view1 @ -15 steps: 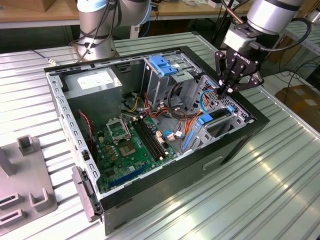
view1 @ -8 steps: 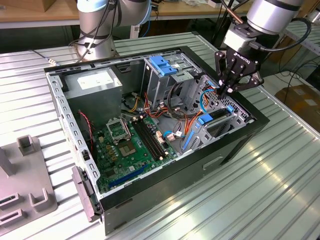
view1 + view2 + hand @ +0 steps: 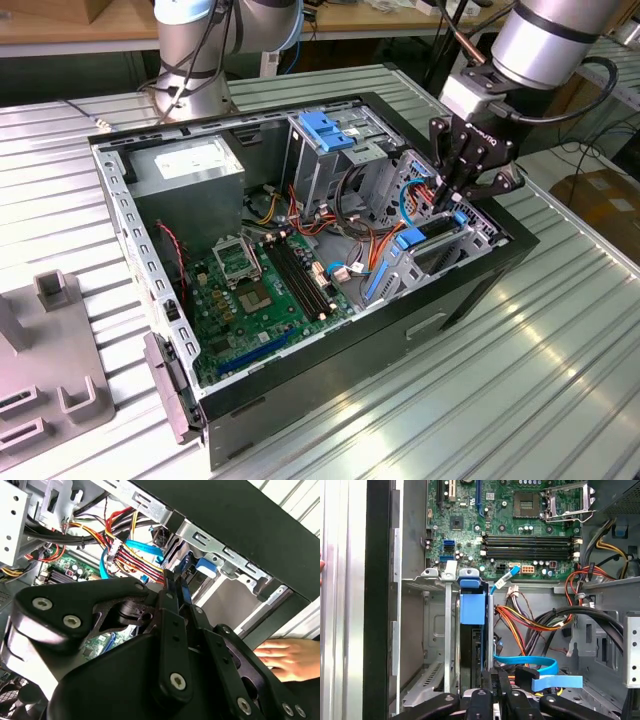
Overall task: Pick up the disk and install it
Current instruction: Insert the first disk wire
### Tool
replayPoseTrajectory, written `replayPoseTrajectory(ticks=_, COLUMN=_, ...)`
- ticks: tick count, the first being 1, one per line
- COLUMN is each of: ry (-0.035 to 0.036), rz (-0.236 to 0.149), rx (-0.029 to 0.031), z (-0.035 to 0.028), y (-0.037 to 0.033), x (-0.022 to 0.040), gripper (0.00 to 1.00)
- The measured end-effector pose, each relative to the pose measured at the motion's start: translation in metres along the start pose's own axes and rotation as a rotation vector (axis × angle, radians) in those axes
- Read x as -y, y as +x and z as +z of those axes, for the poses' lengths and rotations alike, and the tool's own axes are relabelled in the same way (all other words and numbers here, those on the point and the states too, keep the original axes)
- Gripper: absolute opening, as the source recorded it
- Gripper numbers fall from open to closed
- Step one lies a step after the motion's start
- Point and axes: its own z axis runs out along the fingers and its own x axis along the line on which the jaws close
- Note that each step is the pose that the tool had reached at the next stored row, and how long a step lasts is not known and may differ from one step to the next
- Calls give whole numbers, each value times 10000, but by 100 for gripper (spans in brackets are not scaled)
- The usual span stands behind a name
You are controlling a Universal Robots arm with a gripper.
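Over the open computer case (image 3: 300,420), in the exterior view, my gripper (image 3: 455,200) reaches down into the drive bay at the case's end toward the exterior view's right. My fingers are drawn close together on the blue-railed disk (image 3: 432,238), which sits edge-up in the bay, beside the metal drive cage (image 3: 330,150) with its blue latch (image 3: 325,130). The motherboard (image 3: 265,290) lies on the case floor, with the grey power supply (image 3: 190,165) at the far corner.

From the second wrist view, my black fingers (image 3: 172,610) pinch a thin blue edge of the disk (image 3: 184,587). A person's hand (image 3: 292,657) rests outside the case wall.

From the first wrist view, the disk (image 3: 472,625) stands upright in its slot, blue rail uppermost, my gripper (image 3: 492,692) closed narrowly on its near end. A blue flat cable (image 3: 540,672) lies just beside it.
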Motion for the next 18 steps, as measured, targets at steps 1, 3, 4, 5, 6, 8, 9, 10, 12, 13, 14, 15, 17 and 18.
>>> replayPoseTrajectory(ticks=1, ry=0, rz=25, rx=-5, z=2, y=1, x=-6, gripper=16)
replayPoseTrajectory(ticks=3, ry=0, rz=52, rx=-8, z=1, y=0, x=-7, gripper=16)
replayPoseTrajectory(ticks=4, ry=0, rz=76, rx=-11, z=1, y=1, x=-6, gripper=16)
replayPoseTrajectory(ticks=5, ry=0, rz=76, rx=-11, z=1, y=0, x=-6, gripper=16)
replayPoseTrajectory(ticks=6, ry=0, rz=77, rx=-10, z=1, y=0, x=-6, gripper=16)
replayPoseTrajectory(ticks=8, ry=0, rz=80, rx=-10, z=1, y=0, x=-6, gripper=16)
replayPoseTrajectory(ticks=9, ry=0, rz=81, rx=-11, z=1, y=0, x=-6, gripper=16)
replayPoseTrajectory(ticks=10, ry=0, rz=81, rx=-11, z=1, y=0, x=-7, gripper=16)
replayPoseTrajectory(ticks=12, ry=0, rz=82, rx=-11, z=1, y=0, x=-6, gripper=16)
replayPoseTrajectory(ticks=13, ry=0, rz=83, rx=-11, z=1, y=0, x=-6, gripper=16)
replayPoseTrajectory(ticks=14, ry=0, rz=92, rx=-11, z=1, y=0, x=-7, gripper=16)
replayPoseTrajectory(ticks=15, ry=0, rz=117, rx=-11, z=1, y=2, x=-7, gripper=16)
replayPoseTrajectory(ticks=17, ry=-1, rz=182, rx=-11, z=3, y=12, x=-7, gripper=16)
replayPoseTrajectory(ticks=18, ry=-1, rz=195, rx=-16, z=3, y=14, x=-7, gripper=16)
